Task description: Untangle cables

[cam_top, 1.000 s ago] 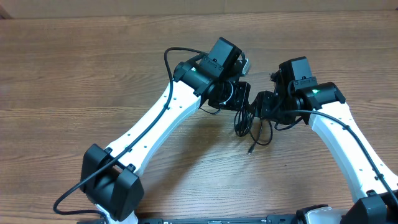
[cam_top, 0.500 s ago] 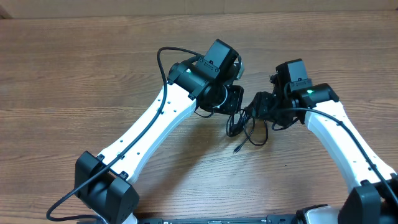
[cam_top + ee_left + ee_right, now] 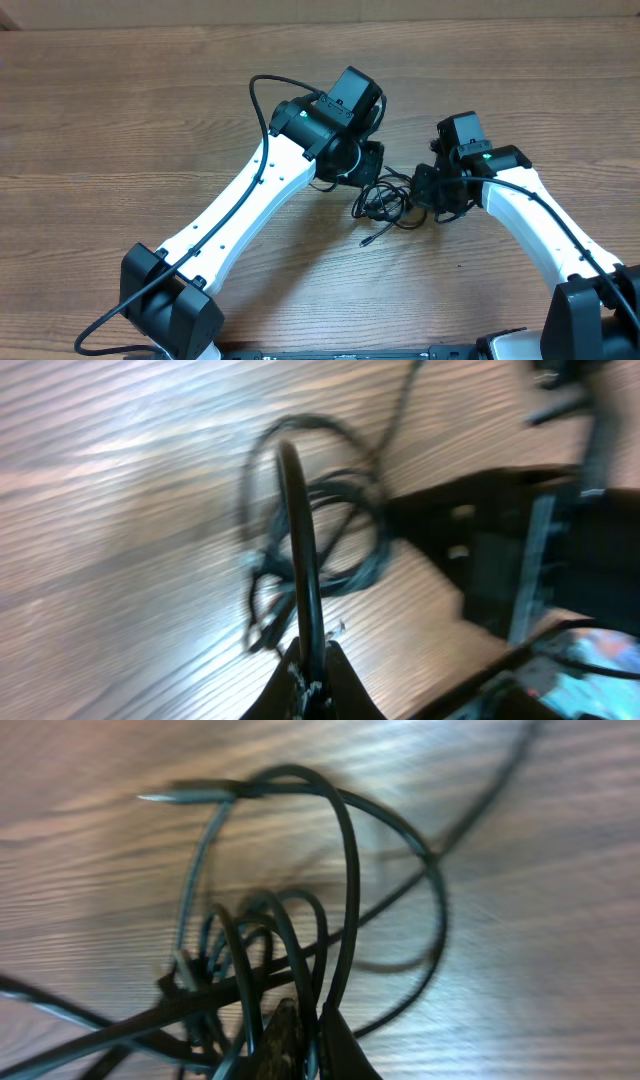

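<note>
A: Though the left gripper [image 3: 310, 678] is clenched on one strand and the right gripper [image 3: 300, 1040] pinches another, we see the thin black cables [image 3: 385, 203] as one knotted clump above the brown wooden bench [image 3: 120, 120], between the white robot arms [image 3: 250, 200].
B: Nothing separated yet, we'd say; pulling apart is left. Overlapping loops block us, arms crowd close.
</note>
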`<action>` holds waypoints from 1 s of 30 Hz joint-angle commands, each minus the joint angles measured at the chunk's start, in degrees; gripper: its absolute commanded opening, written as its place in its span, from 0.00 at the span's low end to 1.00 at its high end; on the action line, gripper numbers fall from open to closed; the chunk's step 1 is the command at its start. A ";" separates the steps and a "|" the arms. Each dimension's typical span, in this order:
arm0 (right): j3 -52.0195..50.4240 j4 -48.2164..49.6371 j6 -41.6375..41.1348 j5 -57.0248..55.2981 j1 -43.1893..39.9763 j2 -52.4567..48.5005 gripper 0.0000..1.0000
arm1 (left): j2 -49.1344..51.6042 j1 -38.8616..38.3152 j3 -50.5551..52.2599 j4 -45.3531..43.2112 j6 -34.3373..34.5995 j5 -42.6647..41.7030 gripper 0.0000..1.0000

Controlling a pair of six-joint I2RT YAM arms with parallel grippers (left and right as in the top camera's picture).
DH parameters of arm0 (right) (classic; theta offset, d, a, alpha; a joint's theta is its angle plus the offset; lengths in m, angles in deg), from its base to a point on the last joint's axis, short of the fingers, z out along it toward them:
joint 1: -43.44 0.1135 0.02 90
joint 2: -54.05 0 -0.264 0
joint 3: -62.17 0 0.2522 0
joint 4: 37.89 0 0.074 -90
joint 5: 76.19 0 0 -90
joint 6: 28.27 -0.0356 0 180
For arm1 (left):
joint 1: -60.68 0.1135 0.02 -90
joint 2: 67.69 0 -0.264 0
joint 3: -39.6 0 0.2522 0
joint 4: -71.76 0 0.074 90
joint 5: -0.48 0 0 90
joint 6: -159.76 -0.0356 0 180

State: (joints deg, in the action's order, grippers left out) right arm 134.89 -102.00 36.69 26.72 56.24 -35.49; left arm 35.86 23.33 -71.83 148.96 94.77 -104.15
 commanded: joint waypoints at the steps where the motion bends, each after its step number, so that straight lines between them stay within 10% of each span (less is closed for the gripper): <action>1: -0.79 -1.77 -2.08 -8.83 0.09 -0.02 0.04 | -1.68 2.25 -1.33 3.52 -1.27 8.70 0.04; 21: -0.76 -8.31 -8.00 -28.70 -9.66 0.00 0.04 | -6.69 27.80 -1.36 8.13 -4.61 15.98 0.04; 26: -0.72 -2.86 7.19 1.55 -9.18 0.00 0.08 | -6.80 28.09 -1.33 7.21 -7.06 1.40 0.04; 30: -0.72 1.25 17.86 23.78 -6.75 0.00 0.49 | -6.82 25.27 -1.33 6.75 -8.83 -5.16 0.04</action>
State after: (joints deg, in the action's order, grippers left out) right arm 134.30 -102.81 41.85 24.73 47.17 -35.49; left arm 30.13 51.14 -71.94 156.22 89.40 -99.24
